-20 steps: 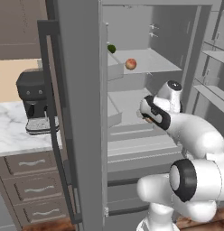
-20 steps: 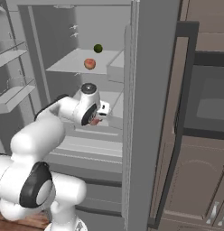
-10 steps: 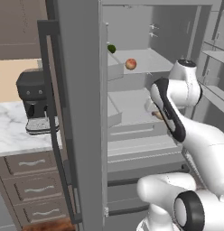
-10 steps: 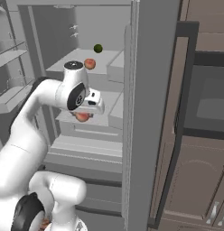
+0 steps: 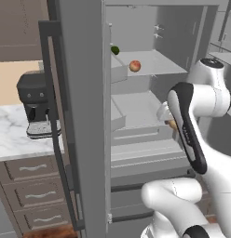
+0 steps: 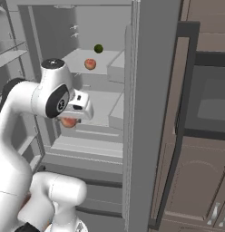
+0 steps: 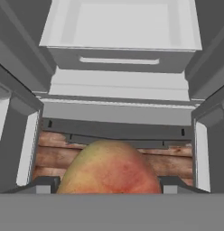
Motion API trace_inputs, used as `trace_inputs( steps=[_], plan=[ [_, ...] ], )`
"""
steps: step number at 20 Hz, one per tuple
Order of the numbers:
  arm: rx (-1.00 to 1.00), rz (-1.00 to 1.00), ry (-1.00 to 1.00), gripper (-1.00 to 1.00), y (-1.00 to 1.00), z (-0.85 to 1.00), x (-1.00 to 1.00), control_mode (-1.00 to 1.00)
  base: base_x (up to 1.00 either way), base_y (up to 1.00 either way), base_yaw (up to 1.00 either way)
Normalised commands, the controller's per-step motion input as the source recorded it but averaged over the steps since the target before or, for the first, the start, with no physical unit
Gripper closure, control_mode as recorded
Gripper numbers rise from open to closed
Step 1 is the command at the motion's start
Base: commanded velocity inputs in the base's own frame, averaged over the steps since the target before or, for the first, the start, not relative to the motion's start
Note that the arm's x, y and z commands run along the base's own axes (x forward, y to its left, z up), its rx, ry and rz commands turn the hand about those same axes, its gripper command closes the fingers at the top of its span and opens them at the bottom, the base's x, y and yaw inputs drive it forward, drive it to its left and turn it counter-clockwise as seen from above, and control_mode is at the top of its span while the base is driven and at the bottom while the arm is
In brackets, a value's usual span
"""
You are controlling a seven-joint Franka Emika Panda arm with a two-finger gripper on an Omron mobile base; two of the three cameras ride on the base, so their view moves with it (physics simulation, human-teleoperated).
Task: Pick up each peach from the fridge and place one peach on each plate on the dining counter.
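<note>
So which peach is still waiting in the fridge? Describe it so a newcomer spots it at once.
Look into the open fridge, at its upper pale shelf. The peach sits near the shelf's front, with a small dark green round item behind it. It is reddish-orange, and it lies free, unlike the other peach, held in the claw.

Evenly, softly lit throughout; no glare, no hard shadows. Brightest on the pale fridge (image 5: pixel 136 107) shelves toward 12 o'clock. Slightly soft, coarse rendering; peach (image 7: pixel 109 169) near 6 o'clock looms blurred.
</note>
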Motion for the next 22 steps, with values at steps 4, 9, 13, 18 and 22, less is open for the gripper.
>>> trace_inputs(
  steps=[4, 9, 13, 18, 22],
  plan=[
    [0.0, 0.0, 0.0, 1.0, 0.03, 0.0, -0.2, -1.0, 0.0, 0.0, 0.0],
    [0.0, 0.0, 0.0, 1.0, 0.0, 0.0, -0.06, -1.0, 0.0, 0.0, 0.0],
    [0.0, 0.0, 0.0, 1.0, 0.0, 0.0, 0.0, 1.0, -0.77, -0.11, -0.05],
    [0.0, 0.0, 0.0, 1.0, 0.0, 0.0, 0.0, 1.0, -1.0, -0.41, -0.37],
    [0.0, 0.0, 0.0, 1.0, 0.0, 0.0, 0.0, 1.0, -0.51, -0.21, -0.73]
  ],
)
